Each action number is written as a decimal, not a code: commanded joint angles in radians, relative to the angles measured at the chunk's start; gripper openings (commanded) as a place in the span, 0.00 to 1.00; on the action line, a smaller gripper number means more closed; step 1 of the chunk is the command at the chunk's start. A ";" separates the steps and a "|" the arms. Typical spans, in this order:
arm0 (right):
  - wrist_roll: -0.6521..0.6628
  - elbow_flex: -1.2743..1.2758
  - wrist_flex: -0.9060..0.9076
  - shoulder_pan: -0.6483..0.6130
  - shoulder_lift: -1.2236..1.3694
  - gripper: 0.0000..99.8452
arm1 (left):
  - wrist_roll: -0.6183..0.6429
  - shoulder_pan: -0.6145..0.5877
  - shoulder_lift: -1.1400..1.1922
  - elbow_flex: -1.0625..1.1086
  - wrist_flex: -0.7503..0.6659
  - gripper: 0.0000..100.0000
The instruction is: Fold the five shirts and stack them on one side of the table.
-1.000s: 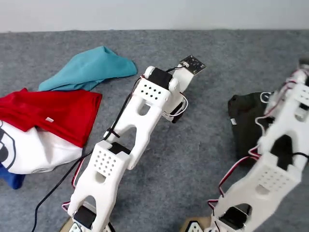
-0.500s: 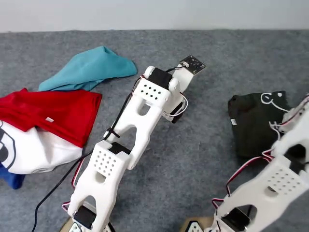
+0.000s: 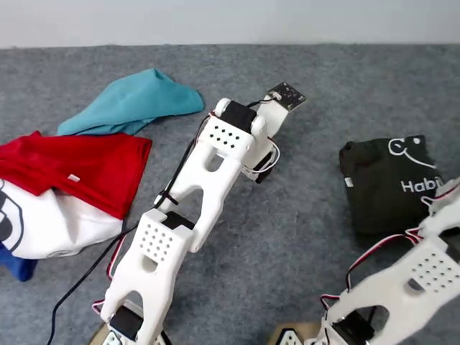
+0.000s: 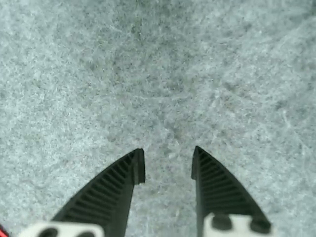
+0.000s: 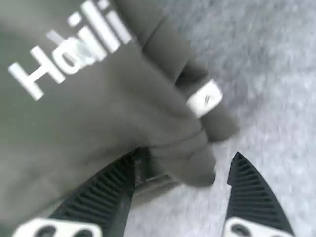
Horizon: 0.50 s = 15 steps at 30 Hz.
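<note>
Right arm (image 3: 420, 269): drawn back from over the black shirt (image 3: 381, 187) toward the near right corner of the tabletop (image 3: 302, 237); sits lower in the high view than a second ago.
Black shirt: formerly half hidden under that arm, now almost wholly uncovered, white print showing on top.

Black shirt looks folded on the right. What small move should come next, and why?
Probably swing the left gripper toward the teal shirt, seemingly the nearest unfolded one. Its jaws stand open over bare grey mat, while the black shirt lies folded by the open right gripper. The red shirt lies unfolded too.
</note>
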 commanded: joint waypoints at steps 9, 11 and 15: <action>0.015 -0.028 -0.058 0.044 0.041 0.27 | 0.003 -0.006 -0.018 -0.002 0.023 0.16; 0.015 -0.032 -0.016 0.044 0.018 0.27 | 0.003 -0.006 -0.021 -0.002 0.023 0.16; 0.015 -0.032 0.061 0.045 -0.062 0.27 | 0.003 -0.006 -0.020 -0.002 0.023 0.16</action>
